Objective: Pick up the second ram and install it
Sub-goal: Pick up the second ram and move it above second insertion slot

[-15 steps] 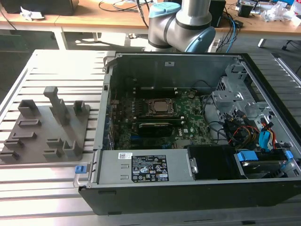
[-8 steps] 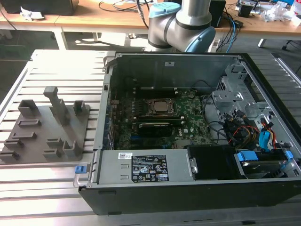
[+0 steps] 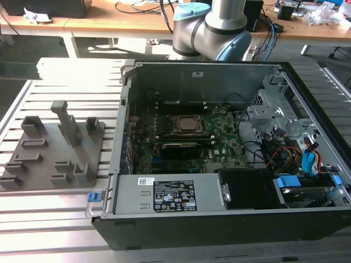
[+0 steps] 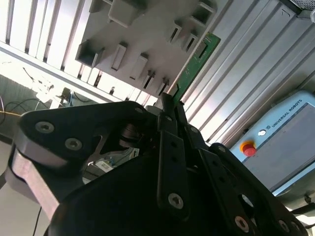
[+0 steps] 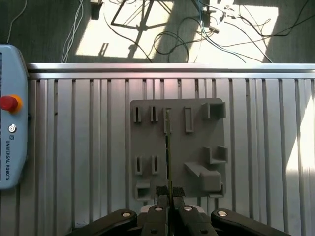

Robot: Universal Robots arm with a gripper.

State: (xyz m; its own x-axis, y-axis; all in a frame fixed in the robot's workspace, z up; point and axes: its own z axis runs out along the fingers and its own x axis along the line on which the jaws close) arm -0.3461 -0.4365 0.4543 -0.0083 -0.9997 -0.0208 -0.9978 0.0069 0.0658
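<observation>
The second ram point(image 4: 194, 64) is a thin green stick, and my gripper point(image 4: 170, 105) is shut on its near end between the two black fingers. In the first wrist view the second ram point(image 5: 168, 147) shows edge-on as a narrow line running out from my gripper point(image 5: 170, 193). It hangs above the grey holder tray point(image 5: 197, 147), well clear of the tray's slots. In the exterior view the grey holder tray point(image 3: 38, 159) lies on the slatted table at the left. The green motherboard point(image 3: 225, 145) lies inside the open computer case point(image 3: 208, 74) at the right.
A teach pendant point(image 5: 10, 123) with a red button lies on the slatted aluminium table point(image 5: 88, 162) beside the tray. Cables lie on the floor beyond the table edge. In the case are a power supply point(image 3: 170, 194), drive bays and coloured cables point(image 3: 299, 159). The arm's base point(image 3: 211, 30) stands behind the case.
</observation>
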